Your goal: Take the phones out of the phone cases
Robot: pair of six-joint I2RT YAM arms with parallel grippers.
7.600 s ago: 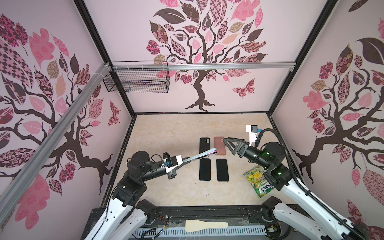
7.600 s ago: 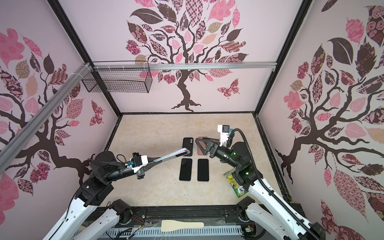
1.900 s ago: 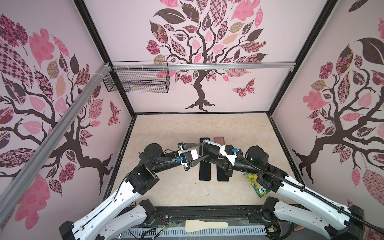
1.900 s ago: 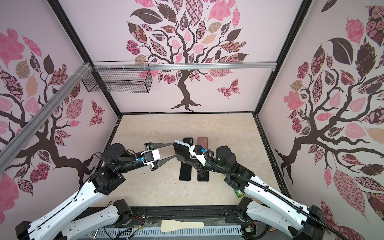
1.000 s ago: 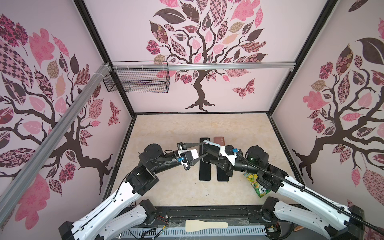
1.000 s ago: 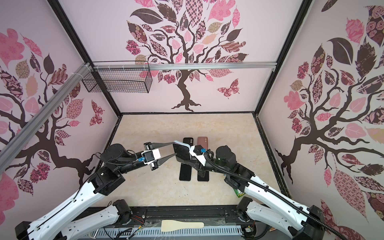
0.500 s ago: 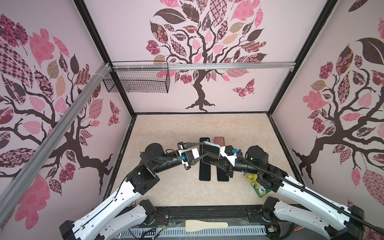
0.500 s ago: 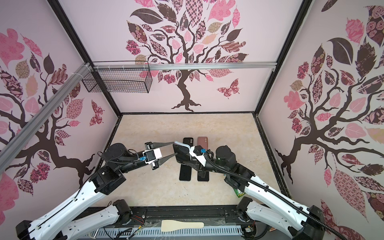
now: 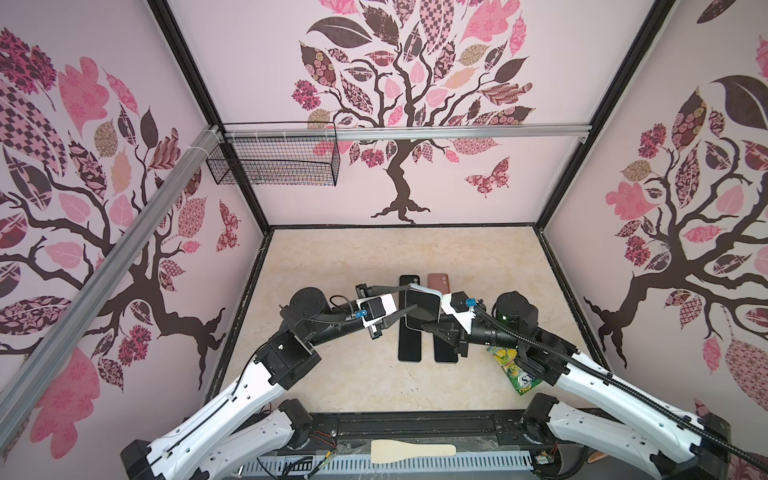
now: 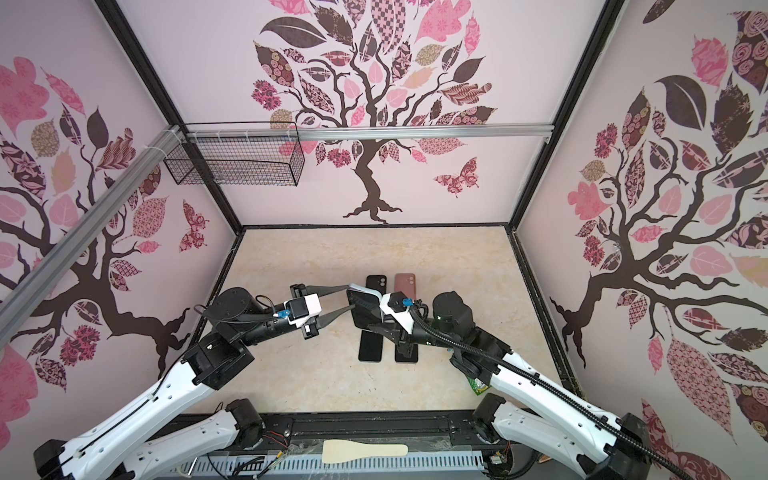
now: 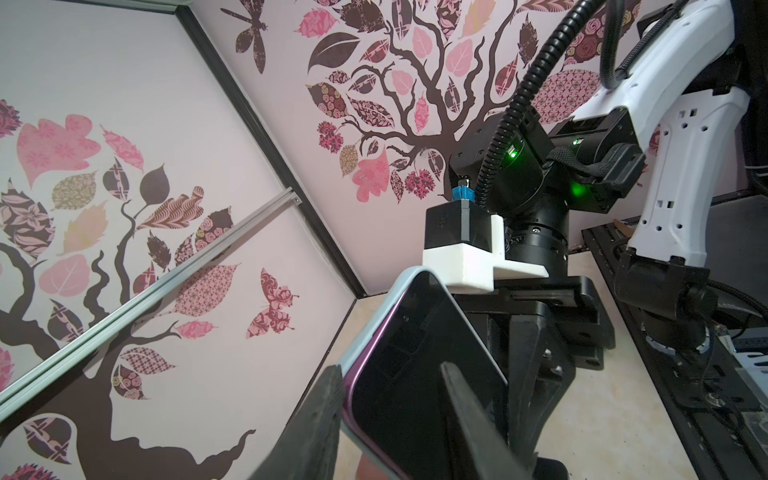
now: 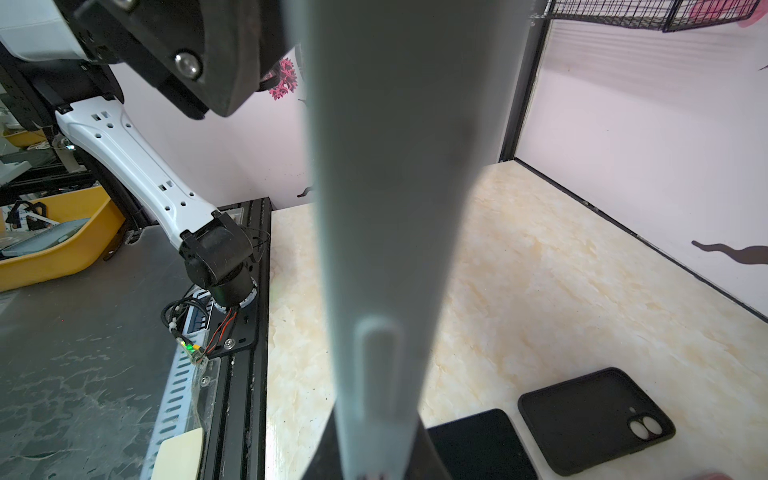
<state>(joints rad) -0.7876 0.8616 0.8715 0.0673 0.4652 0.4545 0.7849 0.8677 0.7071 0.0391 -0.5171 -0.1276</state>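
- Risk, nearest first: two bare black slab phones (image 9: pixel 409 347) lie flat on the cream marble-pattern tabletop (image 9: pixel 353 257), directly under the lifted load. A slip would drop it onto them.
- Likely cause is a thin hold. The right gripper (image 9: pixel 432 322) is closed on one long side of the pale blue soft phone case (image 12: pixel 386 208). The black-screened phone (image 11: pixel 415 374) sits inside it, tilted in the air. Peeling torque could lever it free.
- Left gripper (image 9: pixel 411 296): jaws partly apart, straddling the case's end. One finger (image 11: pixel 324 415) touches the rim and the other crosses the screen. Whether it pinches, I cannot tell.
- Farthest: an empty black phone case (image 9: pixel 407 280) and an empty brown phone case (image 9: pixel 437 280), lying flat, clear of both grippers.
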